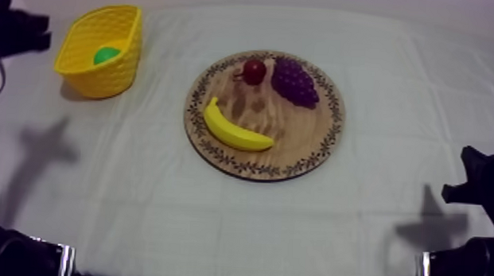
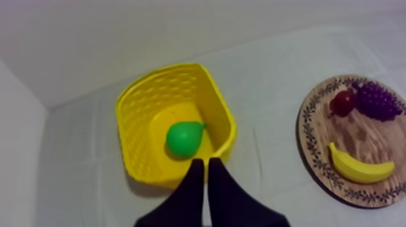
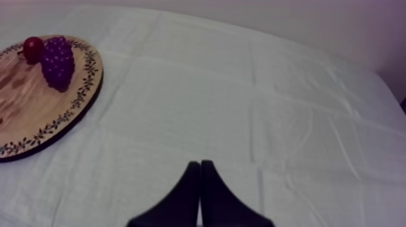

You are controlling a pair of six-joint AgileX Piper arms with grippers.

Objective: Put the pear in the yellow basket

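The green pear (image 1: 106, 55) lies inside the yellow basket (image 1: 96, 17) at the table's far left. From the left wrist view the pear (image 2: 184, 137) rests on the basket's floor, just beyond my left gripper (image 2: 204, 162). That gripper is shut on nothing, its fingers together as a narrow wedge at the basket's near wall (image 2: 181, 178). My left arm (image 1: 16, 30) comes in at the upper left, beside the basket. My right gripper (image 3: 200, 163) is shut and empty over bare cloth, to the right of the wooden board (image 3: 24, 102).
The round board (image 1: 314, 142) in the middle of the table carries a banana (image 1: 235, 129), purple grapes (image 1: 294, 80) and a small red fruit (image 1: 254, 71). My right arm (image 1: 487, 186) sits low at the right edge.
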